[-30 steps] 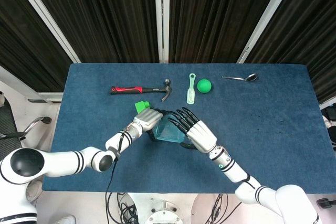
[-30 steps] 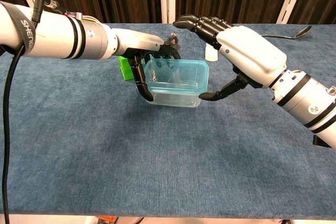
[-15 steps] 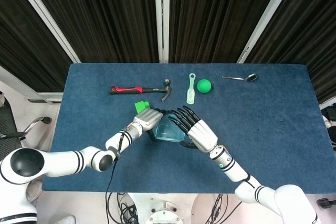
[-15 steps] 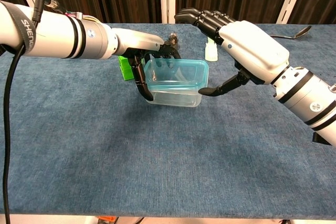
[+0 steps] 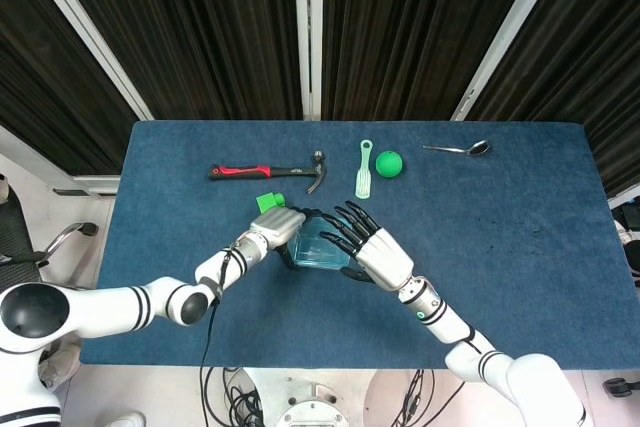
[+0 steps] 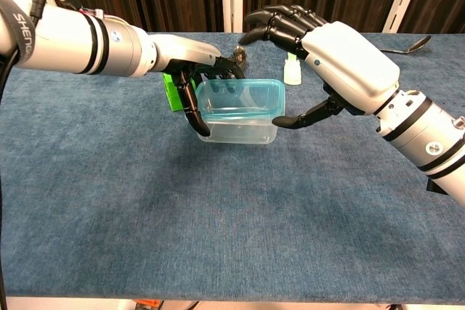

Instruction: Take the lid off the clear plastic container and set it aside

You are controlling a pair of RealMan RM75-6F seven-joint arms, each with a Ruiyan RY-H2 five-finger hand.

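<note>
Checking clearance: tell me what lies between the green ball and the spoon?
Only bare blue table lies between the green ball and the spoon, shown in the head view.

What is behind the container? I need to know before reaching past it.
Behind the container a green block shows at its left; the left robot hand covers part of it.

Setting: robot lab test bench.
Blue-felt tabletop backed by black pleated curtains with white frame bars; loose cables below; assorted props laid out: hammer, spoon, green ball.
</note>
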